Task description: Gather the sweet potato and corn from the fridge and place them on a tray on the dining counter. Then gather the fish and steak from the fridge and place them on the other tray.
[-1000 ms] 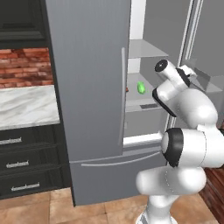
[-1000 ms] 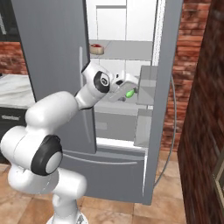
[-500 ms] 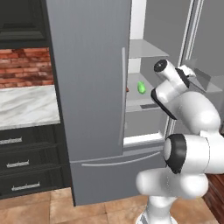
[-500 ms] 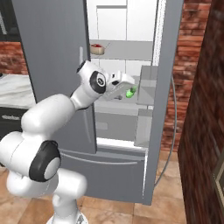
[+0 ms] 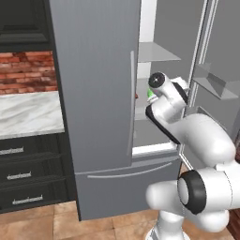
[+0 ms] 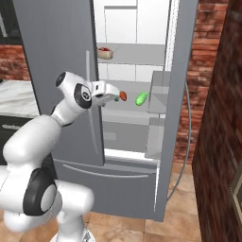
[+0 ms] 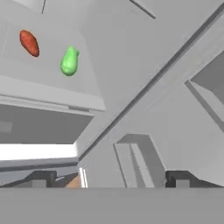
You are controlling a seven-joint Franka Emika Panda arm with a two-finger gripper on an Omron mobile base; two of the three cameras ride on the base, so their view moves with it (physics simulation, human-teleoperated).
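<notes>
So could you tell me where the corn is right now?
The corn lies on a middle fridge shelf, just right of the sweet potato in the right base view.

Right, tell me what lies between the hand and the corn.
The sweet potato lies between the hand and the corn on the fridge shelf, in the right base view.

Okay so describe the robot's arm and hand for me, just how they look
The arm is glossy white, built from rounded, bulbous segments. Its joints are capped with dark grey to black round discs, one large at the lower joint and a smaller one near the wrist. A black band runs along one segment in the left base view. The hand is a small white block with short dark tips. No cables are visible.
</notes>
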